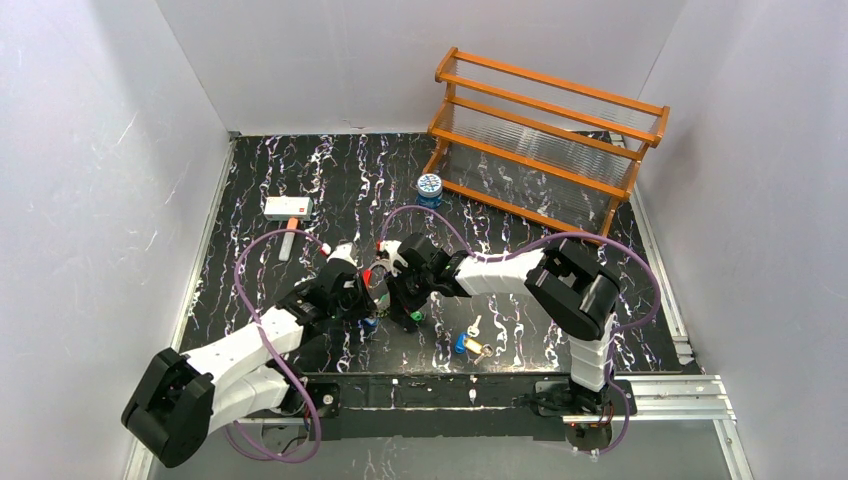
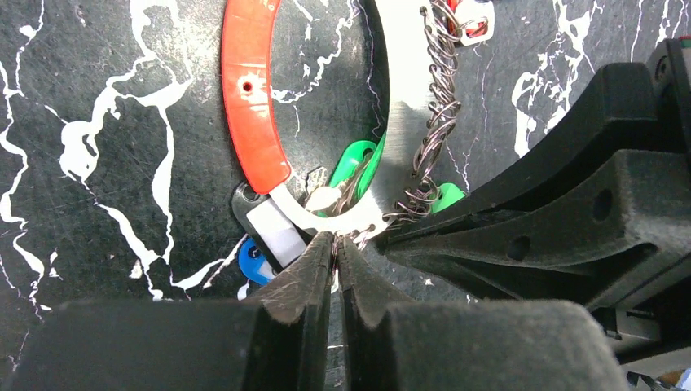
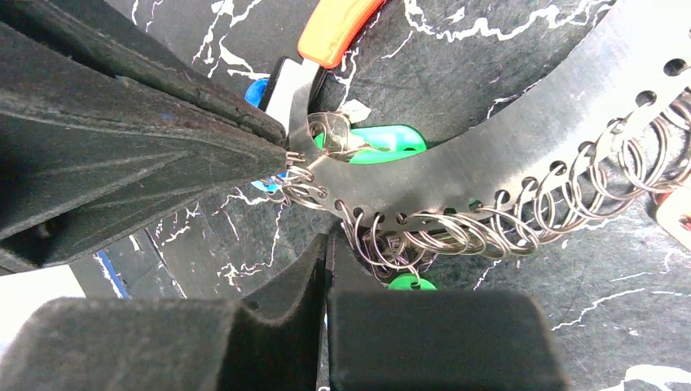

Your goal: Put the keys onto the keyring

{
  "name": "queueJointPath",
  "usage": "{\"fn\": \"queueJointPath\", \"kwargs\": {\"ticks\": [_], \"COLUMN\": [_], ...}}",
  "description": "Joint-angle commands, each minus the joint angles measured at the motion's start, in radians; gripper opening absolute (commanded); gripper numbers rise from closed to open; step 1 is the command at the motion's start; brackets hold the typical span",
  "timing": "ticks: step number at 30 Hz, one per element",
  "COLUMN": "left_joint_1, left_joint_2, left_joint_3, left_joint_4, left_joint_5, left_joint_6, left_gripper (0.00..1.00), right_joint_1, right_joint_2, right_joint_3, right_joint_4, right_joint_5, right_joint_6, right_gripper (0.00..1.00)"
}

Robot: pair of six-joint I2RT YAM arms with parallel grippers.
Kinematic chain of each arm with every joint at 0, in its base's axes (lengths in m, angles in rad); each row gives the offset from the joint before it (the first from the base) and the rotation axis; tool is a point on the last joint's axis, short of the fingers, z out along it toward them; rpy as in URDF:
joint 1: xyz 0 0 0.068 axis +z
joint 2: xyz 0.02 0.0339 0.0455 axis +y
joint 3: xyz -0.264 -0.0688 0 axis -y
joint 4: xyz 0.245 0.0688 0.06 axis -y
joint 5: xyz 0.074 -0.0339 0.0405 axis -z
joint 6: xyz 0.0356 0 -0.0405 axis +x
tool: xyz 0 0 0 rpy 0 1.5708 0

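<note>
Both arms are nose to nose at the middle of the table [image 1: 300, 180], and the action is all on the keyring [image 3: 521, 138], a flat silvery band with an orange sleeve [image 2: 248, 90] and a run of small wire loops [image 3: 489, 220] along one edge. The left gripper [image 2: 334, 244] has its jaws squeezed together on the wire loops just off the band's lower edge, at 6 o'clock of the ring in its own view, right where the first loop hangs. The right gripper [image 3: 326, 248] is closed too, its tips pushed in among the loops from about 4 o'clock in that view, though I can't tell whether a wire is caught between them. Green-headed keys [image 3: 383, 138] look threaded in at that same crowded spot, and a blue head [image 2: 253, 265] peeks out beside the band. The blue key [image 1: 461, 343], silver key [image 1: 474, 326] and gold key [image 1: 481, 351] lie loose on the table at roughly 4 o'clock from the grippers, clear of the ring, so there's a way to go. Now the dangers. Two closed grippers this close can pull against each other, and the thin band could twist or the loops spring out of the left pinch. A loop dragged sideways could bend. The fingers themselves could clash. If the ring skids, it could sweep into the loose keys and scatter them.
</note>
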Motion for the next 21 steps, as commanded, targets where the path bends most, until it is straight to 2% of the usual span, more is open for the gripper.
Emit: {"fn": "queueJointPath", "kwargs": {"ticks": [1, 12, 15, 21], "left_joint_1": [-0.002, -0.002, -0.002, -0.002], "left_joint_2": [-0.046, -0.133, -0.115, -0.064], "left_joint_3": [0.038, -0.010, -0.029, -0.075], "left_joint_4": [-0.038, 0.051, 0.099, 0.172], "left_joint_5": [-0.001, 0.053, 0.107, 0.128], "left_joint_6": [0.026, 0.014, 0.002, -0.020], "left_gripper": [0.08, 0.11, 0.13, 0.17], "right_joint_1": [0.003, 0.002, 0.003, 0.003], "right_joint_2": [0.001, -0.058, -0.074, -0.070], "right_joint_3": [-0.007, -0.031, -0.038, -0.034], "right_joint_4": [0.010, 0.045, 0.050, 0.052], "right_joint_5": [0.048, 0.038, 0.052, 0.064], "right_joint_6": [-0.005, -0.004, -0.002, -0.001], "right_gripper": [0.09, 0.07, 0.07, 0.06]}}
